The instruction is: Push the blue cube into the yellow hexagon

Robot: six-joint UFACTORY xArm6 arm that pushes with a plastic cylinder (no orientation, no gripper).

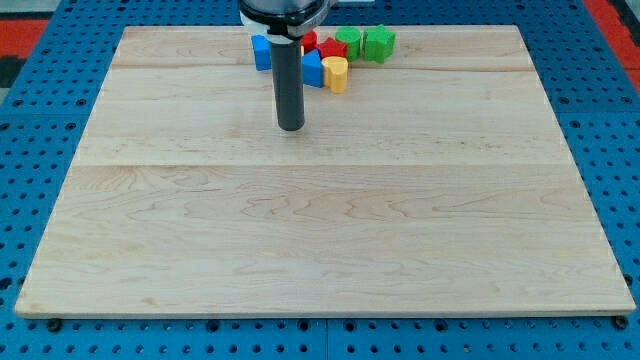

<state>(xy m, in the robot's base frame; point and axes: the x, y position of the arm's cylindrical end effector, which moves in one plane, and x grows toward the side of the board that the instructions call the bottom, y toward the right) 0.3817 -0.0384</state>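
Note:
My tip (290,128) rests on the wooden board (320,230), below a cluster of blocks at the view's top. A blue cube (261,52) sits at the cluster's left end, just left of the rod and partly hidden by it. A second blue block (313,70) lies just right of the rod, touching a yellow block (336,74) on its right; the yellow block's shape is unclear. My tip is below both blue blocks and touches no block.
Two red blocks (330,49) sit behind the blue and yellow pair. Two green blocks (349,42) (379,43) lie to their right, near the board's top edge. The rod hides part of the cluster.

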